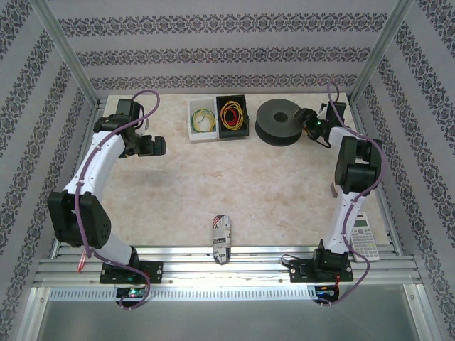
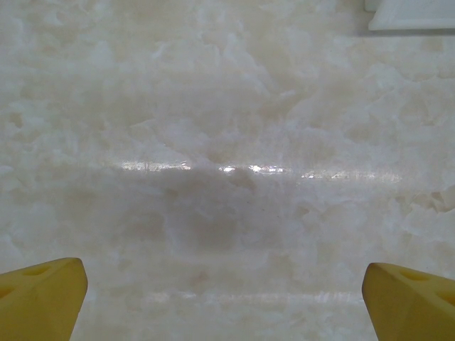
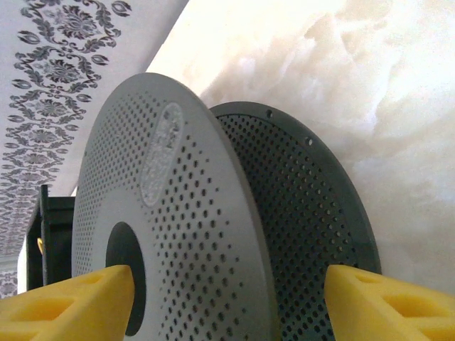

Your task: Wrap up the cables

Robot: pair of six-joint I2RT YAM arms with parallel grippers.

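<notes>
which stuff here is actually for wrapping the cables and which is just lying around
For the job:
- coiled cables, in the black bin and the white bin
- perforated spool, probably what they get wound on

Just lying about:
- calculator at the right edge
- patterned pouch at the near edge

You're in a robotics lab test cell, not a home. Bare aluminium frame posts (image 1: 67, 60) box in the marble-look counter (image 1: 249, 192). Printed wallpaper panels (image 1: 213, 42) stand in as walls on the left, far and right sides. The left arm (image 1: 96, 167) and right arm (image 1: 346, 206) are bolted to a slotted rail (image 1: 227, 270) at the near edge.
</notes>
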